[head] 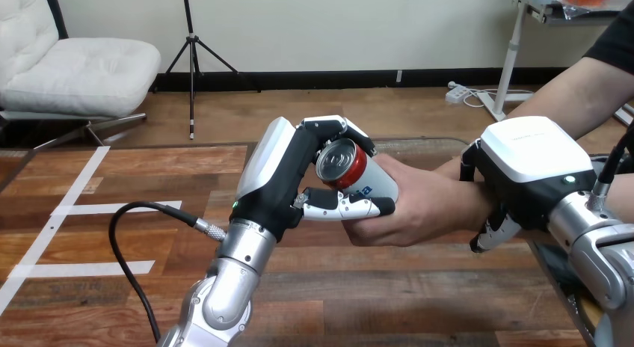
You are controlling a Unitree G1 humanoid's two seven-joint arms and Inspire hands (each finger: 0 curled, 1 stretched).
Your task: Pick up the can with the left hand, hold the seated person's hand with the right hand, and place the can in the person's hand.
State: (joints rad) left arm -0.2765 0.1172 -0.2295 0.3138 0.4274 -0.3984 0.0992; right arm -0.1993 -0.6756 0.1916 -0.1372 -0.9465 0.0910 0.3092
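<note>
Left hand: closed round the can, fingers curled over its upper side, thumb underneath. The can lies tilted, top end toward the camera, clear of the table. The person's hand grips the can's other end, just past the left hand's fingertips, so both are on it.

Right hand: sits over the person's wrist, with one finger showing beneath. It is probably wrapped round, though its shell hides most of the grasp.

Judged stage: handover, release pending.

Risks:
- Left fingers open before the person's grip bears the weight, and the can drops to the table.
- The thumb lies close to the person's fingers, so a pinch is possible.
- A pull from the right hand would tip the can.
</note>
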